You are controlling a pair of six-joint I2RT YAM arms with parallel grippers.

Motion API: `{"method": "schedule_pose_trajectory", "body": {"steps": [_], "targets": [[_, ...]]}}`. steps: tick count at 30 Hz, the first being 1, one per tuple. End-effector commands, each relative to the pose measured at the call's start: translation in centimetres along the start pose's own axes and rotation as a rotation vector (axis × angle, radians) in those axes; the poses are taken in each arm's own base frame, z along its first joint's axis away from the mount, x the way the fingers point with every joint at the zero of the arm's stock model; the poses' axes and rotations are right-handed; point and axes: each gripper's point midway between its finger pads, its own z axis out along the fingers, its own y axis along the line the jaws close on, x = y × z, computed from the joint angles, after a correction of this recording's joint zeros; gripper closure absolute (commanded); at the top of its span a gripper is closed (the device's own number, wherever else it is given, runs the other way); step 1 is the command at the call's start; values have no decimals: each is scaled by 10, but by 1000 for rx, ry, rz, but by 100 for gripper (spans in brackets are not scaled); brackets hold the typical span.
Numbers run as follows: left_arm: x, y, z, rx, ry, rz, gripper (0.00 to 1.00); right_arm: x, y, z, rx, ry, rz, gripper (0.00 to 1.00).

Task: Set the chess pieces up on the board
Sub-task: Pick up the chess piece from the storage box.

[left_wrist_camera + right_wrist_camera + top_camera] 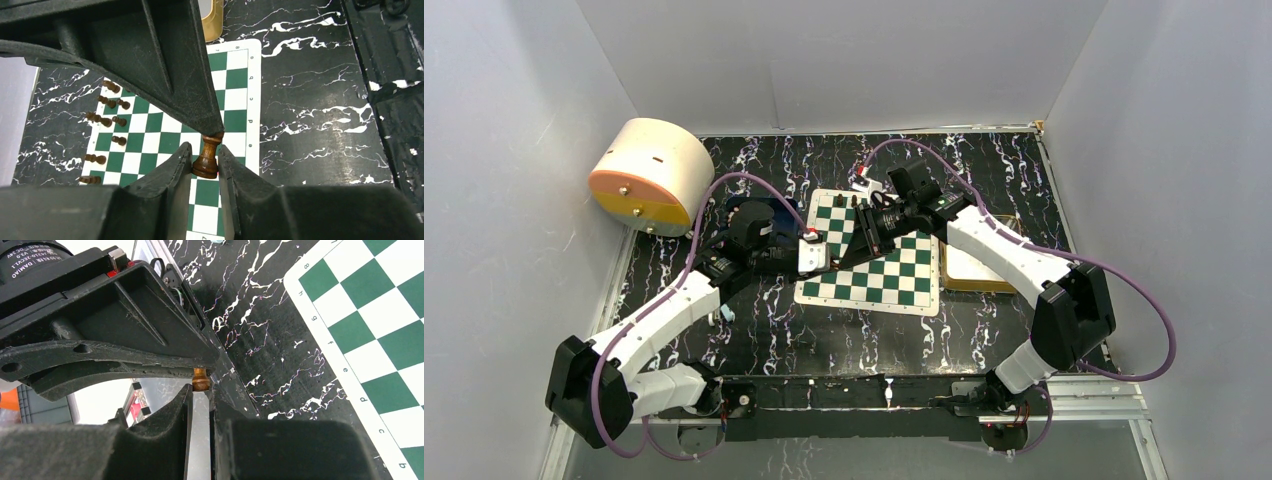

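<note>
Top view: the board (894, 275) is laid mid-bench, nearer the far edge.

Left wrist: a chess piece (206, 159) is clasped by the left gripper (205, 152) above the board.

Right wrist: the right gripper (201, 390) is narrowed at the piece's head; whether it is gripped cannot be told.

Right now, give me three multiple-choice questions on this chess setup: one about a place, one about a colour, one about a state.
1. Where is the gold tray?
A. Beside the board, on the robot's right
B. Beside the board, on the robot's left
C. On top of the board

2. What colours are the board's squares?
A. Black and white
B. Green and white
C. Red and yellow

3. What is the left gripper doing?
A. Hanging open, empty
B. Closed on a chess piece
C. Pressing on the tray

Answers: A, the top view shows it there; B, every view shows green and white; B, its fingers flank the piece's base.
</note>
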Motion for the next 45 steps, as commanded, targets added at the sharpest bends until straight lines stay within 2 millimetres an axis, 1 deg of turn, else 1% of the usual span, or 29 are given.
{"method": "schedule_pose_trajectory", "body": {"steps": [1, 4, 6, 8, 11, 15, 16, 17, 20, 21, 25, 29, 33, 37, 45], "targets": [[0, -3, -1, 6, 13, -16, 82, -20, 30, -13, -53, -80, -101, 85], [1, 5, -3, -38, 41, -70, 87, -28, 28, -15, -17, -141, -94, 84], [-2, 11, -3, -71, 41, -129, 88, -35, 29, -18, -8, -196, -76, 82], [-4, 18, -1, -104, 27, -210, 87, -42, 30, -20, -2, -260, -57, 78], [-14, 34, 2, -194, -30, -320, 89, -49, 34, -26, -5, -339, -44, 73], [-20, 50, 1, -320, -125, -454, 90, -57, 25, -37, 76, -430, -37, 65], [-25, 54, 1, -346, -167, -468, 91, -59, 23, -41, 99, -456, -38, 63], [-26, 56, 1, -360, -194, -483, 91, -61, 22, -45, 119, -482, -39, 62], [-27, 51, 4, -344, -235, -532, 90, -64, 24, -52, 133, -517, -56, 57], [-25, 50, 5, -340, -234, -541, 90, -65, 25, -52, 132, -515, -62, 56], [-26, 51, 6, -340, -243, -557, 90, -59, 21, -48, 150, -465, -54, 55], [-30, 52, 5, -342, -259, -558, 91, -55, 17, -41, 139, -429, -39, 54], [-31, 51, 5, -332, -262, -555, 91, -54, 19, -35, 107, -409, -29, 55], [-30, 48, 5, -325, -260, -553, 92, -56, 19, -34, 88, -423, -17, 60], [-30, 46, 5, -318, -262, -547, 92, -56, 14, -29, 89, -428, 11, 71]]}}
